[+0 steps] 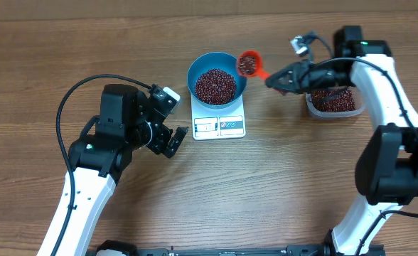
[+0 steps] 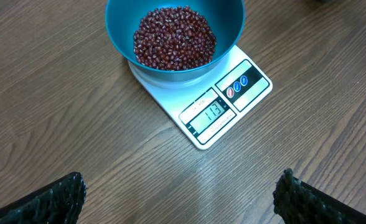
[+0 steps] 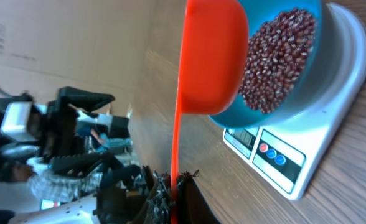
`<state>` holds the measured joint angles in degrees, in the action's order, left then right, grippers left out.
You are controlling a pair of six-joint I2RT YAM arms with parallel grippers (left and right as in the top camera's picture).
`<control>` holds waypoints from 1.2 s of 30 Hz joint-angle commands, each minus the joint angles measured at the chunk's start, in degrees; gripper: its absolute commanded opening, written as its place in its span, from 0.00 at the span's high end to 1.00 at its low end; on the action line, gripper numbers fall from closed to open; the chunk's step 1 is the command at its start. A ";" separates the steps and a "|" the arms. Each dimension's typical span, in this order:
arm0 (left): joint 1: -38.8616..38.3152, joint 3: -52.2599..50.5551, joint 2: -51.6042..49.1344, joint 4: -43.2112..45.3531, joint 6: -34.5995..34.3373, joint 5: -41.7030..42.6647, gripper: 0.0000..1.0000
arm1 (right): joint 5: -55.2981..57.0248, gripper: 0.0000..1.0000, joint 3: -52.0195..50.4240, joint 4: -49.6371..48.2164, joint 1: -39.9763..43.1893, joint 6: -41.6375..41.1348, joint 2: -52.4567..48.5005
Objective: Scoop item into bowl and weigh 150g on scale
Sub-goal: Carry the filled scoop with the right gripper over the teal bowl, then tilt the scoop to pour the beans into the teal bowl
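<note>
Noted blue bowl (image 1: 193,75) seated on the far part of white scale (image 1: 220,126), mid-tabletop (image 1: 266,185), holding a heap of dark red-brown beans (image 1: 215,84). Read 113 on the scale display (image 2: 209,112), set along the near edge beside three small oval buttons (image 2: 237,86). Found right hand (image 1: 274,80) pressed together on the handle of an orange-red scoop (image 1: 249,64), pinching it near the handle's end. Saw the scoop held just right of the bowl's far-right rim, raised above the tabletop, cup facing up and loaded with more beans. From the right wrist view, saw the scoop's underside overlapping the bowl's rim; cannot tell whether touching or apart. Noted clear tub (image 1: 312,108) right of the scoop, under the right arm, holding further beans. Found left hand (image 1: 173,118) spread wide, pinching nothing, held left of the scale, near but apart from it, fingers pointed toward bowl and scale.
</note>
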<state>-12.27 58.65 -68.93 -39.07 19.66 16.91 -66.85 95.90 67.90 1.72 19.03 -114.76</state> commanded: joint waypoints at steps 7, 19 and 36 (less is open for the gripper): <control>0.26 0.85 -0.42 0.09 -0.57 -0.42 0.00 | 19.82 0.96 3.32 -10.62 -10.47 -20.09 0.33; 0.24 0.85 -0.42 0.07 -0.57 -0.42 0.00 | 59.06 0.96 14.14 -7.21 -24.74 -20.98 0.33; 0.24 0.87 -0.42 0.09 -0.57 -0.42 0.00 | 92.96 0.96 14.80 -5.42 -37.35 -20.50 0.33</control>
<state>-12.27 58.65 -68.93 -39.07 19.66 16.91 20.45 108.97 62.63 -35.24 -1.48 -114.76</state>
